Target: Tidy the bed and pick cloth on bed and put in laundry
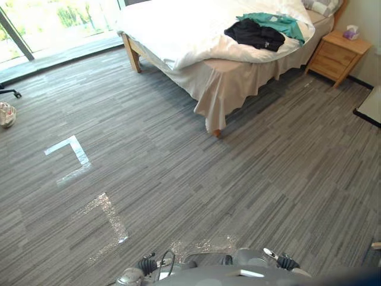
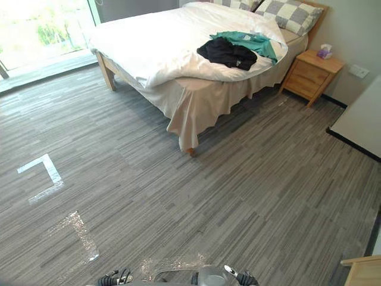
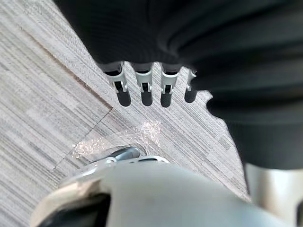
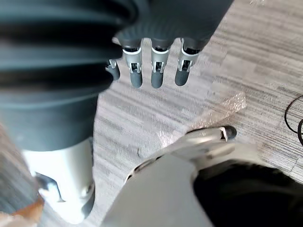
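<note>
A wooden-framed bed (image 2: 172, 56) with a rumpled white duvet stands at 12 o'clock in the head-camera view, across a grey striped carpet (image 2: 238, 179). Two pieces of clothing lie on the duvet at about 1 o'clock, near the bed's side edge: a crumpled black garment (image 2: 227, 53) and a teal garment (image 2: 253, 40) touching it on the far side, partly under it. Checked pillows (image 2: 289, 15) sit at the head of the bed. A wooden nightstand (image 2: 309, 74) stands just beside the bed at 2 o'clock and carries a small purple tissue box (image 2: 325, 51). A white tape corner mark (image 2: 44, 173) lies on the carpet at 9 o'clock. The left hand (image 3: 143, 87) hangs above the carpet, fingers straight and apart, gripping nothing. The right hand (image 4: 156, 71) hangs the same way, fingers loose and empty.
</note>
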Controlling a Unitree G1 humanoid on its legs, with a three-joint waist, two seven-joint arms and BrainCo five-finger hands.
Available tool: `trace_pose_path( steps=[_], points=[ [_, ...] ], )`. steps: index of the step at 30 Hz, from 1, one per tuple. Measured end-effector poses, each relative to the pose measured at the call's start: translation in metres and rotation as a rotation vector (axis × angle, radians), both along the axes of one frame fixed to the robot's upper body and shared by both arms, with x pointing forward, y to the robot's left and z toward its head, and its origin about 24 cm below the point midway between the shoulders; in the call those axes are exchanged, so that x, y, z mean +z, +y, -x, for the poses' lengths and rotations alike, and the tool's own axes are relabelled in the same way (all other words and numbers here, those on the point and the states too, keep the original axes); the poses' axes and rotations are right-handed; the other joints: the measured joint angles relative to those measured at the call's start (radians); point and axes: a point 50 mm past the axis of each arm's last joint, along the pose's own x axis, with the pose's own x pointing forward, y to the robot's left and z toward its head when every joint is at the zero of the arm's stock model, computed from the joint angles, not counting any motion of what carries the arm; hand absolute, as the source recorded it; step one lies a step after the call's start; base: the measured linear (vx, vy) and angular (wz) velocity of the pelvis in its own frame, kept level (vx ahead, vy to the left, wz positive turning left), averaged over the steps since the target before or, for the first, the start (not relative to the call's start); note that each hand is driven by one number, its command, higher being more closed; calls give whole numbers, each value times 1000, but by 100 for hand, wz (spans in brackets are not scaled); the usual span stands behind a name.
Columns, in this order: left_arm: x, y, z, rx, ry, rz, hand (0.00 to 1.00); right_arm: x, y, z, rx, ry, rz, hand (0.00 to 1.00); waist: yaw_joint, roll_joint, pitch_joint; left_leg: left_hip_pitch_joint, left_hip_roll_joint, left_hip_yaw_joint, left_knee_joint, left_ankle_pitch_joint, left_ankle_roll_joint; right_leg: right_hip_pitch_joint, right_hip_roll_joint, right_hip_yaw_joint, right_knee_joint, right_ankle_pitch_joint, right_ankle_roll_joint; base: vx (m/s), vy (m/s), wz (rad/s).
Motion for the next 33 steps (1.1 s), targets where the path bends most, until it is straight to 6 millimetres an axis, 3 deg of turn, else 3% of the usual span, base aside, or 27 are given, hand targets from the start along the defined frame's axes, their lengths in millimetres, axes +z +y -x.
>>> trace_pose_path(
  steps=[3, 5, 7, 8, 9, 11, 12, 14, 15, 17, 18, 19, 20, 21, 22, 23, 24, 25, 26, 28, 29, 30, 31, 32, 33],
  points=[
    [0, 1, -1, -14, 24, -8, 0, 0, -2, 2, -67, 16, -16, 0, -10, 3, 8, 3, 0, 29, -2, -9, 13, 49, 16, -20, -138, -2, -43, -50, 2, -35],
    [0, -3, -10, -46, 23, -7, 0, -1, -5, 5, -154, 27, -44, 0, -26, 15, 39, 23, 23, 32, -13, -13, 42, 28, 25, -31, -92, -5, -40, -27, -10, -15],
    [0, -6, -13, -43, 17, 1, 0, -1, -7, 9, -184, 39, -64, 0, -25, 31, 57, 22, 70, 56, 25, -40, 30, 1, 34, -46, -102, -5, -41, -8, 7, -32],
    [0, -7, -13, -34, 16, 8, 0, -2, -5, 11, -191, 46, -79, 0, -24, 47, 66, 21, 126, 84, 62, -67, 6, -36, 45, -46, -128, 12, -26, 27, 10, -46],
    [0, -7, -13, -29, 15, 9, 0, -2, -5, 12, -193, 45, -81, 0, -23, 47, 67, 21, 146, 94, 76, -77, -4, -50, 47, -46, -137, 23, -22, 127, -54, -59],
    [1, 1, -12, -15, 17, -5, 0, -3, 2, 21, -200, 48, -106, 0, -5, 21, 57, 34, 226, 149, 136, -129, -78, -124, 36, -42, -181, 91, -12, 229, -131, -68],
    [2, 2, -12, -13, 17, -8, 0, -3, 4, 24, -197, 49, -112, 0, 1, 14, 53, 40, 233, 157, 143, -137, -90, -134, 30, -43, -185, 102, -13, 321, -190, -67],
    [4, 8, -14, 4, 10, -24, 0, -5, 11, 41, -213, 83, -139, 0, -1, -16, 33, 80, 255, 186, 155, -179, -149, -175, -12, -44, -171, 132, -24, 450, -284, -37],
    [4, 6, -16, 13, 2, -18, 0, -6, 14, 51, -214, 119, -153, 0, -19, -6, 22, 91, 276, 187, 152, -201, -161, -187, -22, -51, -131, 130, -27, 581, -388, 2],
    [2, -4, -15, 23, 1, 12, 0, -5, 6, 58, -214, 135, -150, 0, -37, 28, -6, 85, 328, 185, 180, -207, -162, -197, 9, -73, -99, 131, -59, 487, -311, -1],
    [3, -8, -20, 84, -51, 34, 0, -5, -3, 53, -148, 142, -116, 0, -32, 57, -28, -30, 399, 142, 464, -147, -105, -184, 53, -73, -101, 100, -142, 460, -277, -28],
    [3, -11, -24, 100, -74, 42, 0, -4, -7, 49, -135, 131, -103, 0, -28, 68, -28, -87, 423, 108, 581, -129, -80, -160, 66, -75, -120, 94, -152, 567, -347, -37],
    [3, -14, -24, 111, -88, 50, 0, -3, -10, 45, -123, 117, -90, 0, -28, 82, -27, -126, 439, 80, 669, -132, -83, -134, 80, -76, -145, 93, -154, 466, -271, -9],
    [5, -24, -35, 110, -147, 68, 0, -2, -21, 40, -81, 122, -57, 0, -24, 105, -25, -198, 456, 25, 844, -156, -108, -47, 112, -68, -220, 94, -155, 589, -278, -10],
    [7, -30, -41, 99, -183, 80, 0, -1, -25, 34, -52, 113, -44, 0, -21, 110, -21, -233, 450, 0, 923, -175, -111, 24, 127, -57, -269, 93, -156, 707, -269, -27],
    [9, -43, -49, 83, -228, 116, 0, 1, -26, 17, -19, 78, -37, 0, -13, 111, -23, -276, 411, -15, 953, -200, -110, 105, 136, -27, -323, 90, -161, 744, -199, -57],
    [12, -55, -56, 59, -272, 149, 0, 4, -24, -4, 8, 25, -38, 0, 2, 113, -23, -326, 367, -12, 933, -219, -103, 145, 138, 10, -352, 85, -169, 506, -111, -69],
    [13, -57, -59, 50, -288, 154, 0, 6, -24, -13, 19, 2, -40, 0, 6, 116, -22, -351, 351, -11, 919, -226, -99, 156, 138, 21, -362, 84, -170, 449, -45, -91],
    [18, -61, -69, 33, -330, 165, 0, 11, -25, -36, 44, -62, -37, 0, 18, 117, -20, -421, 299, -9, 846, -236, -89, 178, 137, 62, -381, 79, -176, 240, 21, -74],
    [20, -60, -74, 38, -349, 164, 0, 15, -15, -54, 64, -122, -59, 0, 40, 108, -10, -481, 225, -10, 710, -230, -77, 206, 115, 113, -387, 54, -173, 467, 140, -86],
    [21, -60, -76, 51, -358, 160, 0, 16, -15, -57, 76, -139, -58, 0, 43, 105, -5, -505, 173, -7, 535, -170, -76, 236, 92, 134, -388, 24, -155, 465, 198, -65],
    [21, -60, -76, 56, -358, 161, 0, 16, -14, -57, 79, -138, -59, 0, 42, 108, -4, -504, 162, -1, 456, -137, -78, 245, 86, 141, -390, 12, -146, 386, 204, -44],
    [20, -61, -73, 87, -352, 168, 0, 15, -13, -54, 95, -133, -58, 0, 42, 126, -6, -496, 163, 38, 284, -50, -81, 276, 81, 156, -397, -27, -134, 432, 241, -31],
    [18, -60, -69, 110, -342, 162, 0, 11, -10, -42, 109, -111, -59, 0, 40, 138, -4, -492, 181, 105, 227, 51, -57, 324, 71, 165, -401, -67, -110, 464, 259, -28],
    [18, -59, -67, 121, -337, 160, 0, 10, -9, -39, 107, -105, -59, 0, 40, 134, -7, -483, 182, 132, 234, 86, -36, 338, 60, 164, -402, -78, -100, 533, 258, -11]
  ],
)
